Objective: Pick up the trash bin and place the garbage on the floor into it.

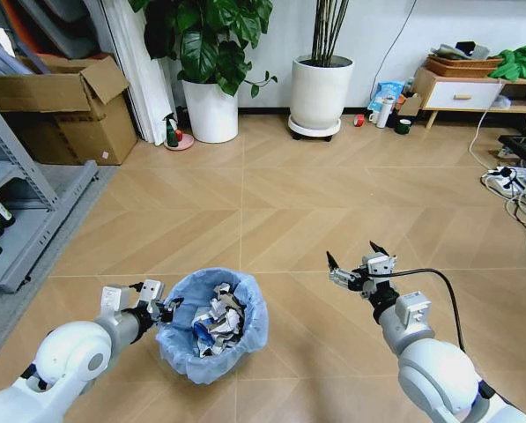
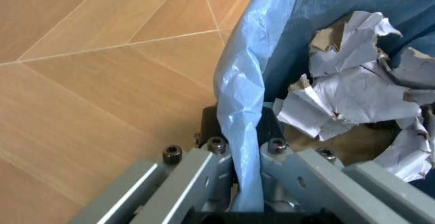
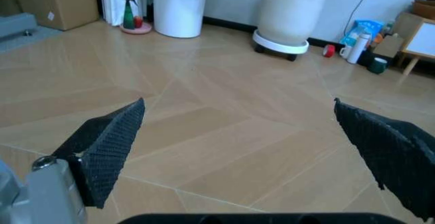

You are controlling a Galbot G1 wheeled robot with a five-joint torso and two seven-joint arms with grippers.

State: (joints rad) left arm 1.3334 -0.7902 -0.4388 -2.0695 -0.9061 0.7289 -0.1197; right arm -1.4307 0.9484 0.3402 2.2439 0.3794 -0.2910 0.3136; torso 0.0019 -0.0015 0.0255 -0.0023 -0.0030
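Trash bin: small, round, upright on the wood floor, near and left of centre; crinkled light-blue bag ruffled over its rim. Garbage: crumpled white paper with blue and dark scraps, heaped inside the bin.

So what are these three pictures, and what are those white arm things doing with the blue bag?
They belong to a robot with two arms. The big picture comes from a camera on its head; the other two come from cameras on its wrists. The left claw is pinching the rim of the trash bin, which has a blue bag inside. The garbage, crumpled paper and wrappers, already lies in it. The right claw hangs open above the wooden floor, holding nothing.
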